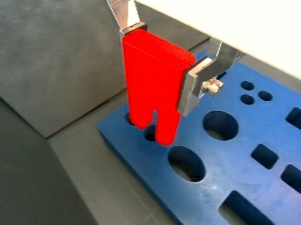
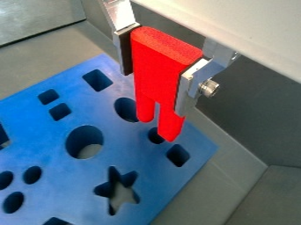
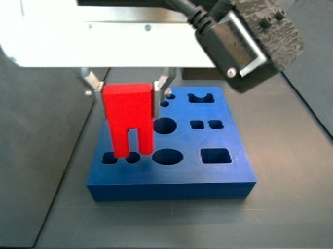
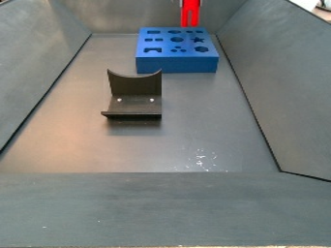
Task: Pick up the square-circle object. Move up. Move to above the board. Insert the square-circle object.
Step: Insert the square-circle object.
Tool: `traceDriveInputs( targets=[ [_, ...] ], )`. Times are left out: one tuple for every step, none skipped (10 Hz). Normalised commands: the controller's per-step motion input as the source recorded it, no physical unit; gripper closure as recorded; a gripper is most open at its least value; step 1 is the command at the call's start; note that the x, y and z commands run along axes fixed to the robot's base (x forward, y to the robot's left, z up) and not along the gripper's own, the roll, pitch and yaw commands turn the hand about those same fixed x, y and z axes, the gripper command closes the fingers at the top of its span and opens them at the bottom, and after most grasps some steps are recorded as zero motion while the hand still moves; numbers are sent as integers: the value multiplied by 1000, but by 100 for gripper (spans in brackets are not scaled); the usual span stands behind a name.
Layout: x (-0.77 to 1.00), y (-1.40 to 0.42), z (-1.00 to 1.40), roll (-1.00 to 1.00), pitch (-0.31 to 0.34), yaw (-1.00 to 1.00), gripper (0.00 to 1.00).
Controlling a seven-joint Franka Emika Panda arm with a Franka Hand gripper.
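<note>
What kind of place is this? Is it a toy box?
Probably a robot test bin, not a toy box. Plain grey walls surround a flat blue board with shaped holes. The gripper above that board holds a bright red two-legged block, and a dark L-shaped fixture stands nearby.

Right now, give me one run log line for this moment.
gripper: shut on bright red slotted block | position: over flat blue cut-out board | legs: at holes near board edge | seated: cannot tell
</note>
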Motion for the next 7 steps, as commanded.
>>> traceDriveInputs(
  targets=[
    [-69, -191, -40, 120, -63, 111, 100],
    [-71, -69, 0, 44, -50, 37, 100],
    [-43, -20, 0, 14, -27, 0, 100],
    [-3, 0, 0, 0, 0, -11, 100],
    [-66, 94, 0, -49, -16, -11, 100],
    [-83, 89, 0, -56, -26, -14, 100],
    [-91, 37, 0, -26, -27, -11, 100]
  ],
)
